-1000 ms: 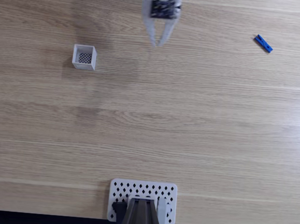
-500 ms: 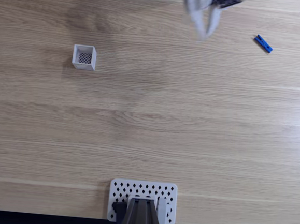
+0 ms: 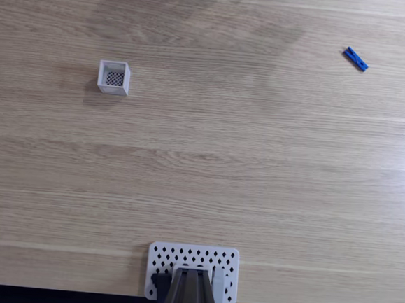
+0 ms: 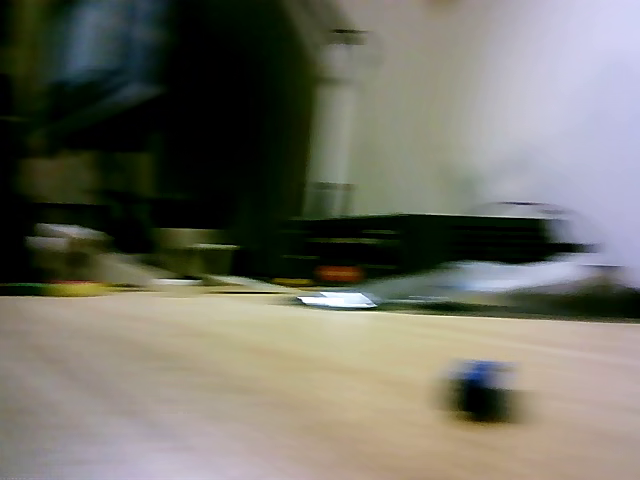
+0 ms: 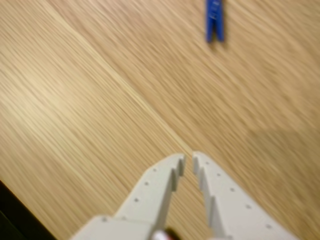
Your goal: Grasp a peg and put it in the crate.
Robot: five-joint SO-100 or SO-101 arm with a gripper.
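Wood-grain table [image 3: 202, 158] | blue peg [image 3: 356, 59] flat | crate [image 3: 113, 77] well apart

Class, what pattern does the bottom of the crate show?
The crate has a dark perforated mesh bottom inside white walls, clearest in the fixed view.

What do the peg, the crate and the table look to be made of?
Peg: probably plastic; a uniform saturated blue with crisp molded edges. Crate: likely white plastic, possibly 3D-printed; matte thin walls around a dark perforated mesh floor. Table: wood or wood-look laminate; pale plank bands with fine grain and a soft sheen near the right edge. The pictures cannot settle solid wood versus laminate.
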